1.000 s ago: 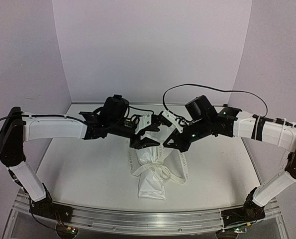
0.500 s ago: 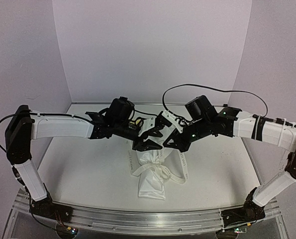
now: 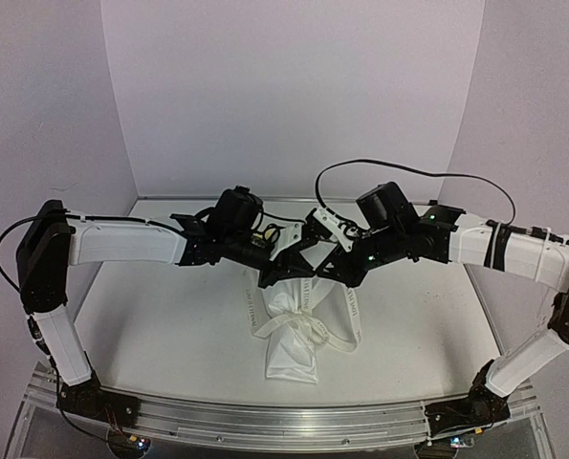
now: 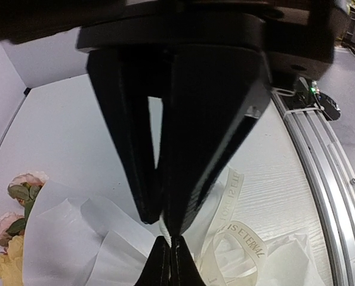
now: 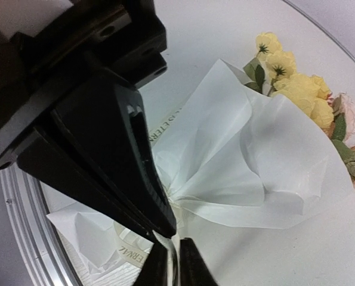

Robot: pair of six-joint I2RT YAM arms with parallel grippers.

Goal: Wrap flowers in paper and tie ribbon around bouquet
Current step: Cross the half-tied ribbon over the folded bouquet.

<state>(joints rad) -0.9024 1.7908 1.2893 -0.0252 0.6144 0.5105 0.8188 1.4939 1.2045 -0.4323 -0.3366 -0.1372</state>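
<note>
Meeting tip to tip low over the bouquet [image 3: 289,344] at the middle of the table [image 3: 160,325]: left gripper [image 4: 164,227] and right gripper [image 5: 163,232]. Left jaws pressed fully together, pinching a thin strand of the ribbon [image 4: 241,237] at the very tips. Right jaws set close, a sliver apart at most; cannot tell whether gripping the strand or just clear of it. Bouquet lying flat, stem end toward the near edge, blooms toward the far side, directly below both pairs of tips. White paper [image 5: 237,161] bunched and crinkled around the flowers [image 5: 296,89], yellow and cream heads poking out of the wide mouth. Ribbon looped around the narrowed waist of the paper, lettered tails trailing on the table on either side.
</note>
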